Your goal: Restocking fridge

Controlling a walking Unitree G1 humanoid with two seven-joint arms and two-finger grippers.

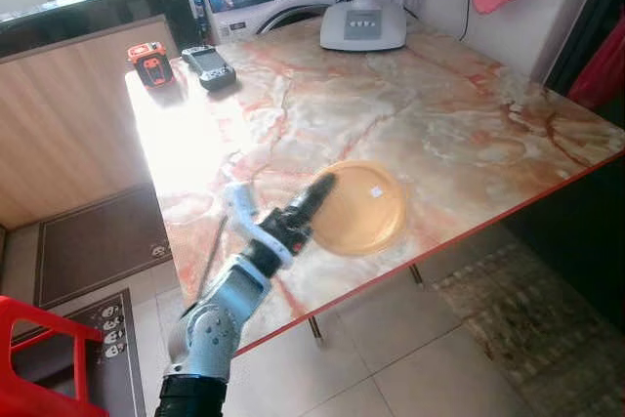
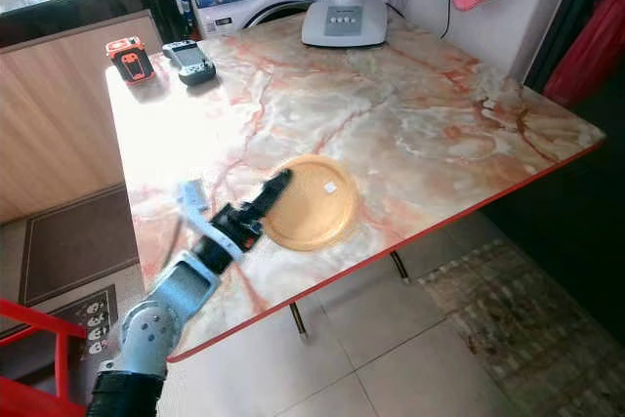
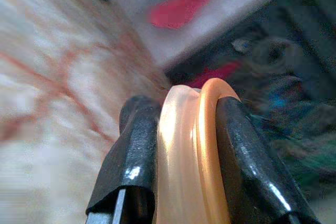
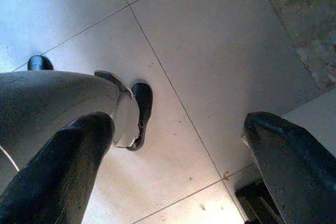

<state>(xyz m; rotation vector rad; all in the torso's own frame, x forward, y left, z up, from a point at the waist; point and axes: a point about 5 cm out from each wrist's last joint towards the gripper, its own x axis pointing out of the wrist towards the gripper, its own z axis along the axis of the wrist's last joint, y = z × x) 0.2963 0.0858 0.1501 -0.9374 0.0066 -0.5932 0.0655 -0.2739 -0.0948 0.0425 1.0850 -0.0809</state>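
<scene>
The orange plate was in the air above the marble table (image 1: 469,114), near its front edge. I had the left gripper (image 1: 320,188) at the plate's near rim; in the left wrist view its fingers (image 3: 131,156) pinched that rim between them. I judged the plate light, stiff and slippery, best held at the rim. The right gripper (image 4: 173,171) hung over the floor, fingers spread. The plate's small sticker (image 1: 375,192) was unreadable.
</scene>
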